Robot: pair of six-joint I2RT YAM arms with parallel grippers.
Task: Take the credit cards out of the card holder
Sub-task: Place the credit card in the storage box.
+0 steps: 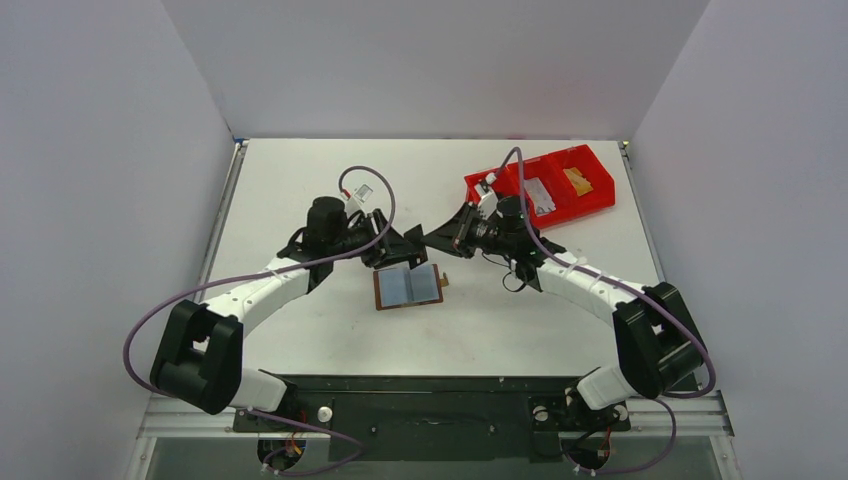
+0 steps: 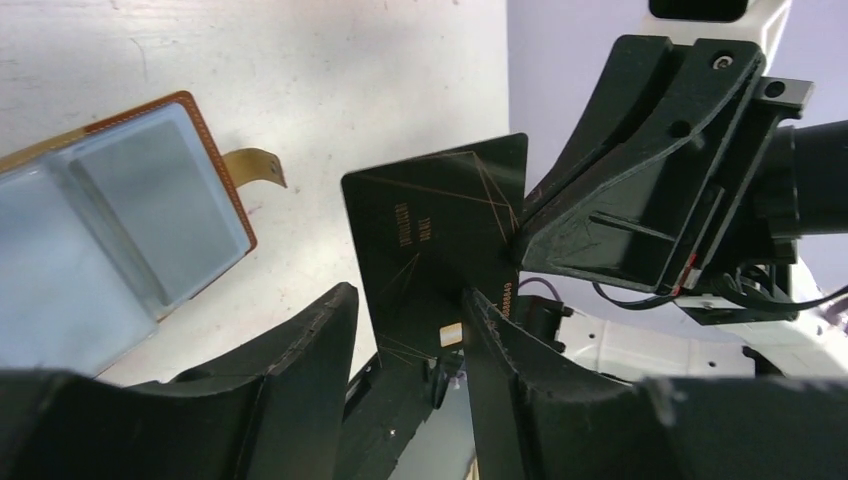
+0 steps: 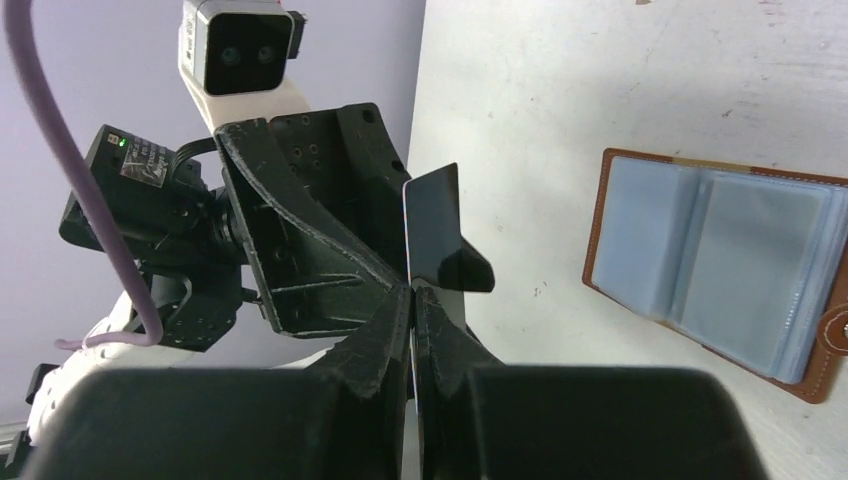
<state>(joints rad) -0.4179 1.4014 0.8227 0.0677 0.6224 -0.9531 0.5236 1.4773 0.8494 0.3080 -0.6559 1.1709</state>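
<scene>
The right gripper [image 3: 412,293] is clenched on one edge of a black card [image 2: 440,215], which is held off the table [image 1: 300,180]. The left gripper [image 2: 408,295] is released, its fingers spread on either side of the card. The holder [image 1: 408,286] lies open on the table just beside both. A red bin [image 1: 603,190] sits behind the right arm.
</scene>
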